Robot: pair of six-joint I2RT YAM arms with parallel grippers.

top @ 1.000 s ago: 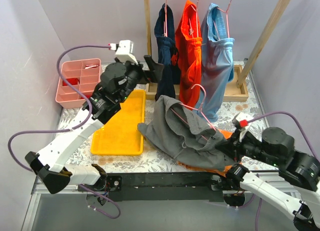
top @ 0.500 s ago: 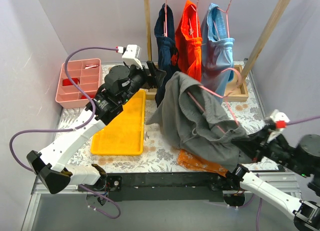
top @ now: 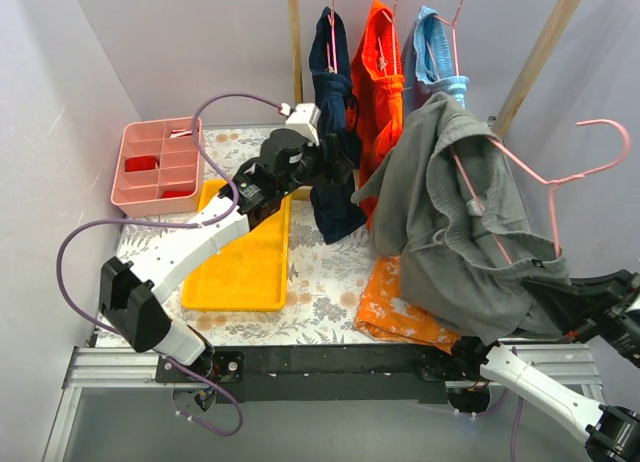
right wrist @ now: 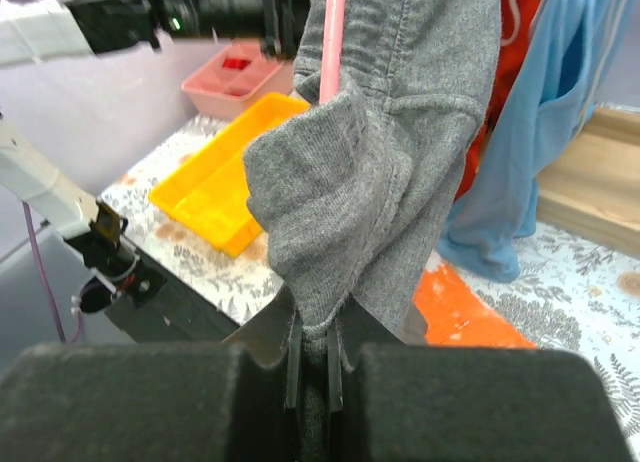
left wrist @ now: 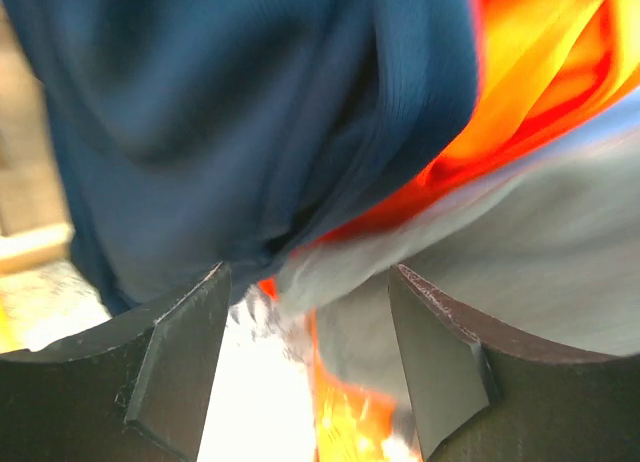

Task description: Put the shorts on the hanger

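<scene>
Top external view shows the right gripper clamped on the shorts, draped over the hanger aloft beside the wooden rack; the left gripper, jaws apart, should steady loose fabric against slipping.

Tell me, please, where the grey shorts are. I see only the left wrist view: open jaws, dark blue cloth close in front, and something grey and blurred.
Observer: In the top view the grey shorts are draped over the pink wire hanger, held up in the air on the right side.
Operator: What holds them there?
Observer: The right gripper. Its wrist view shows the jaws shut on a fold of the grey fabric at the bottom, with the hanger wire rising just behind that fold.
</scene>
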